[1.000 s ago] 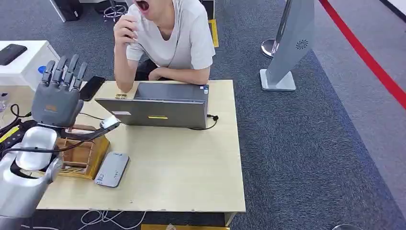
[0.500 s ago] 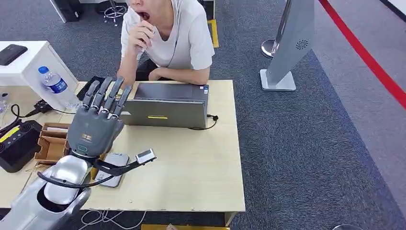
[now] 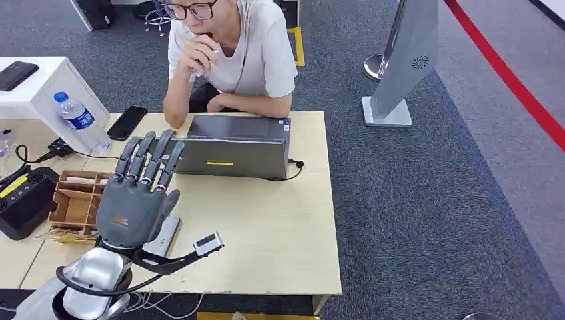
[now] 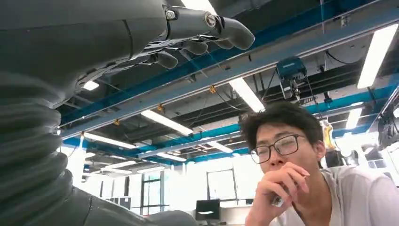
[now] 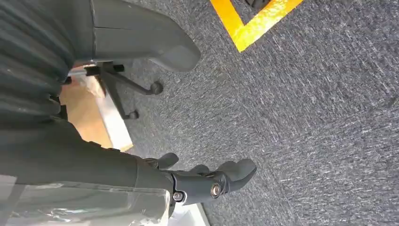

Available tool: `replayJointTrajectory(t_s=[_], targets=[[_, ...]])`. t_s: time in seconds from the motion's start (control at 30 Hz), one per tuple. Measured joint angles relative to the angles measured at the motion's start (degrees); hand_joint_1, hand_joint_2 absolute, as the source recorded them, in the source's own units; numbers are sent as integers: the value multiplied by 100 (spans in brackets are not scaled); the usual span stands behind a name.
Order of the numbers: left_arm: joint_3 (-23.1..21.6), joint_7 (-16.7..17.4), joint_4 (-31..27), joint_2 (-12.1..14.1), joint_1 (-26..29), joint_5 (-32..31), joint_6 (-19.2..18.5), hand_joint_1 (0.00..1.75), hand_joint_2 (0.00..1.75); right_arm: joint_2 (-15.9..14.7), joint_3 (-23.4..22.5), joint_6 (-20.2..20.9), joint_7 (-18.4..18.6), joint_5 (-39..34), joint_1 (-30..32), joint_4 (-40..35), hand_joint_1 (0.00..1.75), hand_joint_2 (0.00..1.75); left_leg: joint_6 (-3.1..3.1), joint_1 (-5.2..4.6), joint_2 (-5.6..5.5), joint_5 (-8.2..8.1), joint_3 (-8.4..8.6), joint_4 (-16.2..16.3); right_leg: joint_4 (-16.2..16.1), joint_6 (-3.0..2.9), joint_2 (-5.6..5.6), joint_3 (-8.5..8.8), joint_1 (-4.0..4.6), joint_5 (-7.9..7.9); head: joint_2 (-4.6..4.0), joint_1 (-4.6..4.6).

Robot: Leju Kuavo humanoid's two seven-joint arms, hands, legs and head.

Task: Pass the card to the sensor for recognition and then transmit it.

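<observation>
Grey left hand (image 3: 133,203), fingers spread and holding nothing, hovers over the wooden table's (image 3: 280,227) front left corner above a flat grey sensor (image 3: 163,237), its label unreadable.

A light wooden table (image 3: 280,233) is standing on grey carpet. Lying on it beyond the raised left hand (image 3: 136,200) is a grey laptop (image 3: 230,147); a wooden compartment box (image 3: 76,203) is sitting just beside the hand, and a grey card reader (image 3: 163,237) is resting under it.
</observation>
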Motion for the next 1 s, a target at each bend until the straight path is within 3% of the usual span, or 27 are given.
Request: replayJointTrajectory(t_s=[0.3, 0.37, 1.0], targets=[[-424, 856, -409, 489, 354, 20, -50, 0, 175, 44, -33, -140, 103, -313, -2, -2, 0, 175, 0, -1, 9, -1, 6, -1, 1, 0, 9, -3, 0, 0, 0, 7], [-540, 968, -411, 492, 371, 11, -112, 0, 175, 57, -33, -155, 122, -315, 8, -2, 0, 175, 0, 0, -6, 0, -3, -1, 1, 2, -10, -2, 0, -2, 0, -7], [-745, 1010, -411, 376, 773, 0, -74, 0, 175, 72, -46, -181, 120, -398, -18, -2, 0, 175, 0, -1, -4, 0, -1, -1, 1, 2, -6, -1, -1, -2, 0, -2]])
